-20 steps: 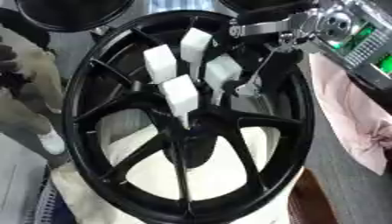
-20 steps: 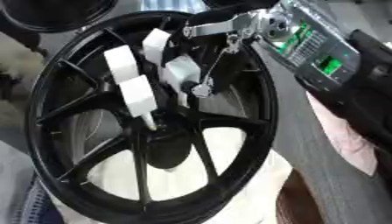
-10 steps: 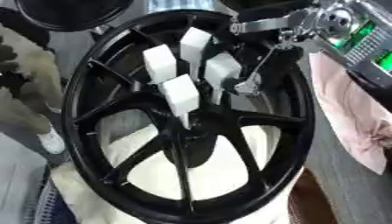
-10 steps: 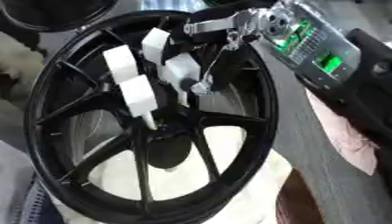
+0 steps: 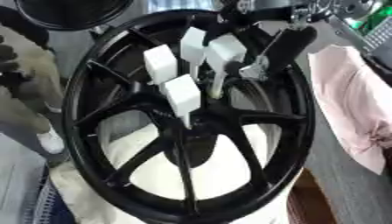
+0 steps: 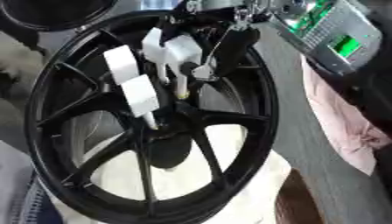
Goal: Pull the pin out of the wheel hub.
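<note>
Where white block-headed pins stud the glossy black hub, right hand pinches one.

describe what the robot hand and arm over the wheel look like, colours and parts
Only the right robot hand shows clearly. Its fingers are black and metal, beside the blocky white caps of the pins on their thin pale stems. Silver metal brackets and joints sit at the wrist. The forearm carries a grey ribbed panel with bright green patches. No cables or readable markings show.
</note>
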You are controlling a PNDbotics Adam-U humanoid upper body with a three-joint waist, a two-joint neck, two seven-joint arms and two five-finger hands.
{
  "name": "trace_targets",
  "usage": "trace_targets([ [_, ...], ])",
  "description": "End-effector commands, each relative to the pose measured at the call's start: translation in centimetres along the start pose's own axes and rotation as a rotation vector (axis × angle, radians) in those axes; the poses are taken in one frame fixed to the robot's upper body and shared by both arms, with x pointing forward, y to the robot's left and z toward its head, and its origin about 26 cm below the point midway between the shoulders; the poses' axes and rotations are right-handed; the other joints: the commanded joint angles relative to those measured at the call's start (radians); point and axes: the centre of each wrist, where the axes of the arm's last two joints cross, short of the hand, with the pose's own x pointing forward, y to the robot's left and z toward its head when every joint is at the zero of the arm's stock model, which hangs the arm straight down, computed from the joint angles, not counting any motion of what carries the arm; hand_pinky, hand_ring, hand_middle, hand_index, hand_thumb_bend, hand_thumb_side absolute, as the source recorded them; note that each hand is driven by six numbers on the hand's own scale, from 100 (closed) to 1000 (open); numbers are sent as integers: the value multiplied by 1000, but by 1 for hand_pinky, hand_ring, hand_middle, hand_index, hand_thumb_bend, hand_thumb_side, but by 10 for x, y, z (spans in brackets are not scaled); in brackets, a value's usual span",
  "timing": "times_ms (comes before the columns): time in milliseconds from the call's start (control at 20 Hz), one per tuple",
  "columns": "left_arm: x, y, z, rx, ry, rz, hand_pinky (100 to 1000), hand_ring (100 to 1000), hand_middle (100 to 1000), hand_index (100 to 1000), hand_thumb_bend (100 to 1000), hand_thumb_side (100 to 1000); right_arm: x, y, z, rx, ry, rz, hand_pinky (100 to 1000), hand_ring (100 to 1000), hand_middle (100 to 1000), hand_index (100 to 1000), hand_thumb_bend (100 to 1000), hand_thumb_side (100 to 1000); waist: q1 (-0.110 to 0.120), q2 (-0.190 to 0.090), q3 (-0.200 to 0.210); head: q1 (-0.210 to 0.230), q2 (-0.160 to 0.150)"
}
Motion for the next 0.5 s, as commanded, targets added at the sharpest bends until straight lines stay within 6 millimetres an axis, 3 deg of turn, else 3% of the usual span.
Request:
trace_targets([
  [50, 10, 4, -4, -2, -34, -16, 734, 708, 603, 745, 476, 793, 8, -20, 18, -51, 5, 19, 687, 364, 386, 560, 100, 100, -1, -23, -1, -3, 1],
  [250, 10, 5, -3, 3, -33, -18, 734, 708, 603, 745, 475, 793, 13, -34, 37, -128, -4, 8, 688, 361, 384, 560, 100, 100, -2, -24, -5, 2, 4],
  [500, 10, 7, -3, 9, -34, -19, 734, 709, 603, 745, 475, 793, 15, -49, 78, -335, -6, -7, 692, 358, 381, 561, 100, 100, -1, -24, -11, 8, 5],
])
